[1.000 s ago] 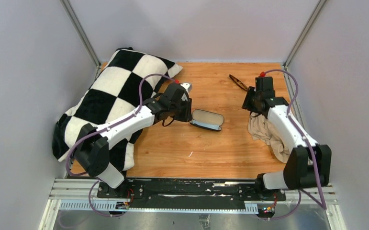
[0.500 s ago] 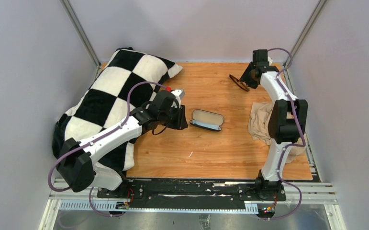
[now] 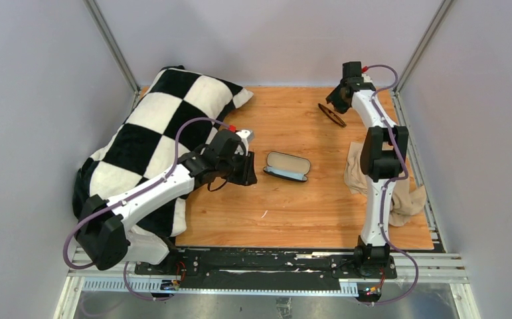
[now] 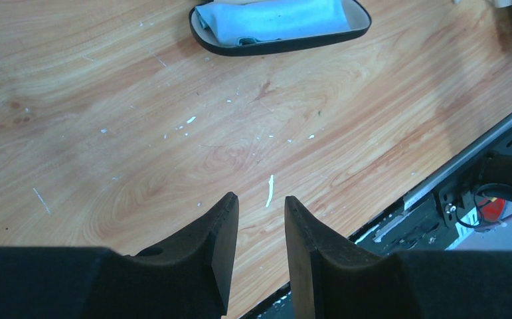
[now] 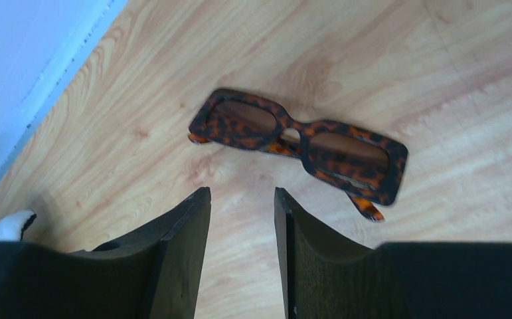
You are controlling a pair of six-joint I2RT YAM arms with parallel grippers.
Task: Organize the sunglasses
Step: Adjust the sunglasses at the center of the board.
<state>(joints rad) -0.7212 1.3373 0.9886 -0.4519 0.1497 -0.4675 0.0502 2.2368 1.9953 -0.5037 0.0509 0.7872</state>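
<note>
Left gripper [image 3: 246, 170] hangs low over the wooden table [image 3: 286, 212] with its two fingers [image 4: 216, 232] parted and nothing between them; only bare wood and a small white fleck [image 4: 269, 191] show in the gap in its wrist view. On its left, under the arm, lies a black-and-white checkered pillow [image 3: 167, 126]. Ahead of its fingertips and clear of them, the black glasses case [image 4: 266, 46] lies open on the table, and a light blue cloth [image 4: 273, 16] is tucked inside it. Farther right, toward the far corner, the sunglasses [image 5: 299, 143] lie folded on the wood, with a tortoiseshell frame and brown lenses, just in front of the right gripper [image 5: 242, 193] and not touching it. That gripper's fingers [image 5: 186, 232] also stand apart and empty, pointing at the left lens end of the pair. Back from it toward the near edge, well apart, a crumpled beige cloth [image 3: 356, 176] lies beside the right arm.
</note>
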